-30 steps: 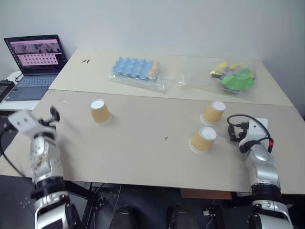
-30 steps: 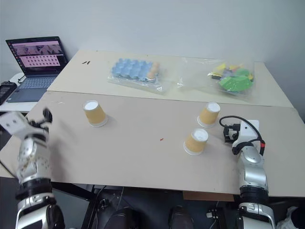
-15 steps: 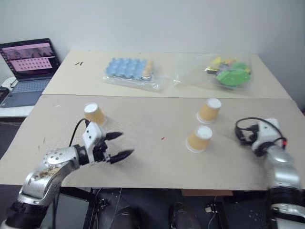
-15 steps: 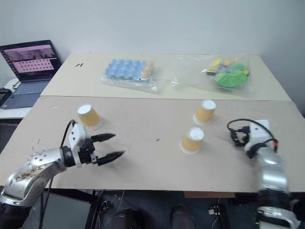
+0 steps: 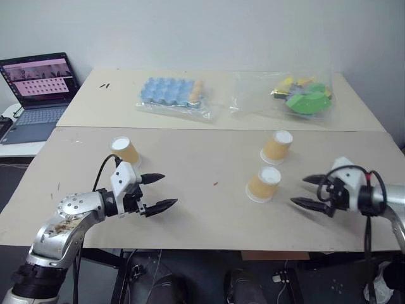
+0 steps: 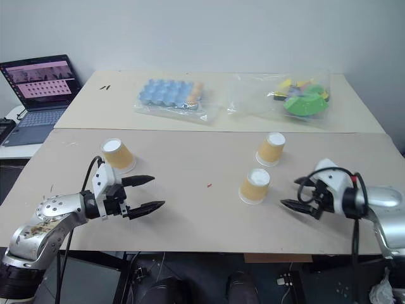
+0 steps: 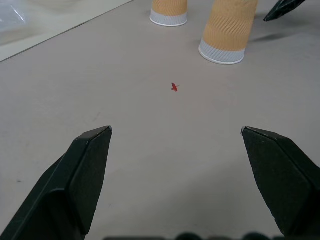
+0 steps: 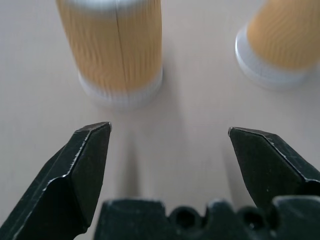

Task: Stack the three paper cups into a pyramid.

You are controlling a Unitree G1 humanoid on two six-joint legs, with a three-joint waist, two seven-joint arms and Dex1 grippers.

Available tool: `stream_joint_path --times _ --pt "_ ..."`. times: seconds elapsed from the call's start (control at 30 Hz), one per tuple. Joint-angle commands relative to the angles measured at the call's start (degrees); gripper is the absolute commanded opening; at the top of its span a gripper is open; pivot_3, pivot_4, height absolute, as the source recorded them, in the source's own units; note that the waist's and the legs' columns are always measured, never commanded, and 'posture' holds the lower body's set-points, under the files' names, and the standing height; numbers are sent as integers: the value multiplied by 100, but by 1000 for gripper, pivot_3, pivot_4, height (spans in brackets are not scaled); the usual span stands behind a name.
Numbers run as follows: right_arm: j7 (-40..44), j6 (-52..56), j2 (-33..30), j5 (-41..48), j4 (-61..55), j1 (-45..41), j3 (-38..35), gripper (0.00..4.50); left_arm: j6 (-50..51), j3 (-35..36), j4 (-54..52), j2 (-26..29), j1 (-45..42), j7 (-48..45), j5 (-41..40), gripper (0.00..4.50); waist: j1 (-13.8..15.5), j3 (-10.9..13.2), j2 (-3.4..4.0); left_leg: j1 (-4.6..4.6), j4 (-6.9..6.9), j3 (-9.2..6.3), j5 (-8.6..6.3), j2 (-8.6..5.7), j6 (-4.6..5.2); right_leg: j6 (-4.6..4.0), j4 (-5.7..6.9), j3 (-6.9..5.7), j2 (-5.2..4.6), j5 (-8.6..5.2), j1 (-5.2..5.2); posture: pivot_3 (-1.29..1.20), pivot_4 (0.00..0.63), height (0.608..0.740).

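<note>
Three tan-orange paper cups stand upside down and apart on the near table. One cup [image 5: 126, 151] is at the left; a back cup [image 5: 277, 146] and a front cup [image 5: 264, 184] are at the right. My left gripper [image 5: 168, 190] is open and empty, just right of the left cup, pointing toward the table's middle. My right gripper [image 5: 299, 190] is open and empty, a short way right of the front cup and pointing at it. The right wrist view has the front cup [image 8: 115, 50] and the back cup [image 8: 282, 40] just beyond the open fingertips [image 8: 95, 137].
On the far table lie a blue tray of small cups in clear plastic [image 5: 174, 98] and a clear bag of green and yellow pieces [image 5: 304, 98]. A laptop [image 5: 38, 88] stands open at the far left. A red speck [image 5: 216, 184] marks the board between my grippers.
My right gripper has swung from the table's right edge round to the left and now points at the front cup. My left arm came down beside the left cup, then held still.
</note>
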Motion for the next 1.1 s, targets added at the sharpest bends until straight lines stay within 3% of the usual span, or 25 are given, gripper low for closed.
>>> stream_joint_path --times 0.03,0.2,0.8,1.0,1.1 --pt "-27 248 128 125 -315 -257 95 4404 -18 209 -151 13 -41 71 40 4421 48 0 0 -3 0 0 0 0 0 0 -2 -1 0 0 -3 0 150 733" --pt "125 440 225 214 -533 -349 212 4404 13 259 -176 26 -35 141 74 4421 155 0 0 -26 6 -3 -5 -6 8 0 -13 -20 -5 0 -10 0 150 733" --pt "106 956 618 442 -880 -793 477 4404 72 333 -78 29 -86 278 159 4421 137 0 0 -23 12 -5 -5 -7 9 0 -7 -23 -6 0 -6 0 150 733" --pt "32 947 647 418 -880 -821 526 2697 89 320 -64 6 -99 303 184 4500 138 0 -1 -23 11 -5 -5 -7 9 0 -8 -23 -6 0 -6 0 150 733" --pt "15 946 699 399 -832 -931 584 2662 121 330 -75 -2 -108 328 169 4500 137 0 0 -23 12 -5 -5 -7 9 0 -7 -23 -6 0 -6 0 150 733"
